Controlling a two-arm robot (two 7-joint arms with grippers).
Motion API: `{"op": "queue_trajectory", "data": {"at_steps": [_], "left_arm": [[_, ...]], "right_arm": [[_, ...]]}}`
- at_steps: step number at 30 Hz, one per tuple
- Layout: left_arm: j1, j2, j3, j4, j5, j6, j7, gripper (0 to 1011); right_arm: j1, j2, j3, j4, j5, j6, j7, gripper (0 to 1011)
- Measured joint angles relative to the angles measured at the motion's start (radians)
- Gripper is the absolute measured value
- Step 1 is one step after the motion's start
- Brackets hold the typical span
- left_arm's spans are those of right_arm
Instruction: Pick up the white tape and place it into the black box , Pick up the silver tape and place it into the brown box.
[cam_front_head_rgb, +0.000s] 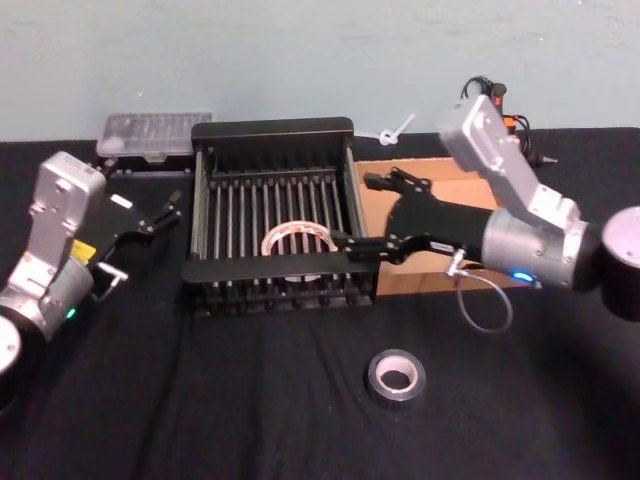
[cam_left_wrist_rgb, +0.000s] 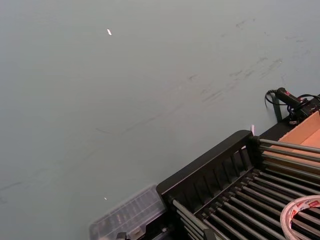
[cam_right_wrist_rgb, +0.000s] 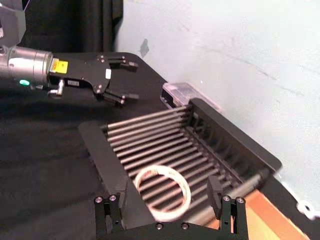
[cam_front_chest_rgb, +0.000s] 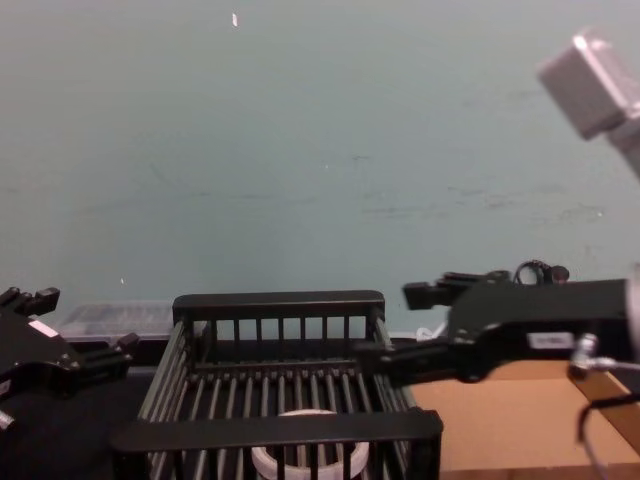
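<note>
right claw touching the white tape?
Apart. Right wrist view: white tape lies flat on the black box floor, the open right claw above it, empty.

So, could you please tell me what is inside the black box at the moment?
The white tape lies flat on the barred floor of the black box, near its front wall. Nothing else shows inside, though the front rim hides the tape's lower part in the chest view.
</note>
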Motion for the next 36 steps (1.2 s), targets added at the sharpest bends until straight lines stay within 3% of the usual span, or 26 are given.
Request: {"op": "queue_trajectory", "data": {"at_steps": [9, 18, 24, 36], "left_arm": [[0.000, 0.000, 0.000, 0.000, 0.000, 0.000, 0.000, 1001], [0.000, 0.000, 0.000, 0.000, 0.000, 0.000, 0.000, 1001], [0.000, 0.000, 0.000, 0.000, 0.000, 0.000, 0.000, 1001], [0.000, 0.000, 0.000, 0.000, 0.000, 0.000, 0.000, 1001]], "right_arm": [[-0.105, 0.110, 0.054, -0.115, 0.040, 0.029, -0.005, 1002], [-0.201, 0.182, 0.080, -0.181, 0.082, 0.054, -0.006, 1002], [-0.239, 0.203, 0.071, -0.192, 0.097, 0.083, -0.003, 1002], [-0.248, 0.217, 0.027, -0.175, 0.088, 0.116, 0.020, 1002]]}}
